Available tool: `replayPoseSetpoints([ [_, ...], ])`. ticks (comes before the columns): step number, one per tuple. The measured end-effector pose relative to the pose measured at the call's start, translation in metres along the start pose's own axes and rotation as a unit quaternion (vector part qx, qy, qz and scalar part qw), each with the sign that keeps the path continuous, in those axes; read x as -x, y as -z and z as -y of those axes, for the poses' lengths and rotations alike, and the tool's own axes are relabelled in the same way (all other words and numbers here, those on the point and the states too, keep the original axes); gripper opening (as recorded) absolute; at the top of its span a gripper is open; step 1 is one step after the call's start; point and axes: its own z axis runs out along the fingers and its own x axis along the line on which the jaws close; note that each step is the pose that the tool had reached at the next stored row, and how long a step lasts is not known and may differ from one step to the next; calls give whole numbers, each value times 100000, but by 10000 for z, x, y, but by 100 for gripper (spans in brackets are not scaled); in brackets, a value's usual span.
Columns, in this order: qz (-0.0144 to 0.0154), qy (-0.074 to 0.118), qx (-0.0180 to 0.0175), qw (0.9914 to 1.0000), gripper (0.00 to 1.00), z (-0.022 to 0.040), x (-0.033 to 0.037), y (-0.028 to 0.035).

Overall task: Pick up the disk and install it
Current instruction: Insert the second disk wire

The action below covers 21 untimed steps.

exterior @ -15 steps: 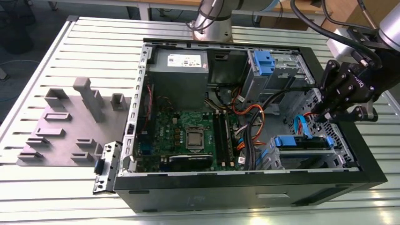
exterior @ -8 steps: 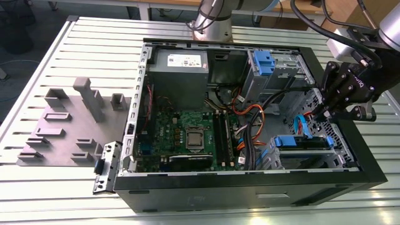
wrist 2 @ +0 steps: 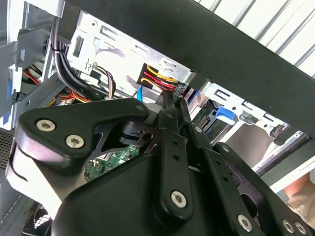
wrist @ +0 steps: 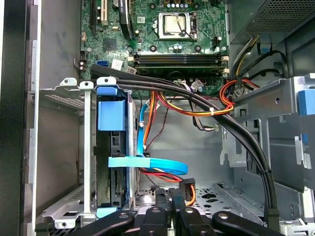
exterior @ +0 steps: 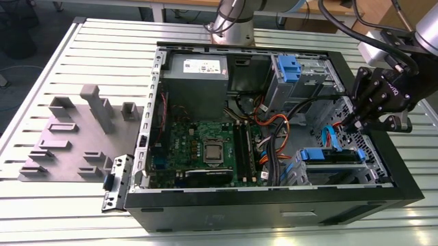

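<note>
Install step appears done: disk (wrist: 114, 147) w/ blue rails seated in drive cage (wrist: 64, 147). Hand (wrist: 167, 196) fingers closed, likely on something thin, just beside it inside PC case (exterior: 411, 189).

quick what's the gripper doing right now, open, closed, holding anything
Gripper: nearly shut, fingers most likely holding something thin, inside the computer case beside the drive cage.

robot lab | slatted metal bench (exterior: 55, 210) | opened computer case (exterior: 274, 205)
</note>
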Motion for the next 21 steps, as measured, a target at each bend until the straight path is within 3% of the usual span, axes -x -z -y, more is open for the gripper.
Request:
replayPoseSetpoints([
  [9,-5,3,-50,100000,16,-10,2,43],
  [21,-309,-6,-757,99997,16,-205,-42,27],
])
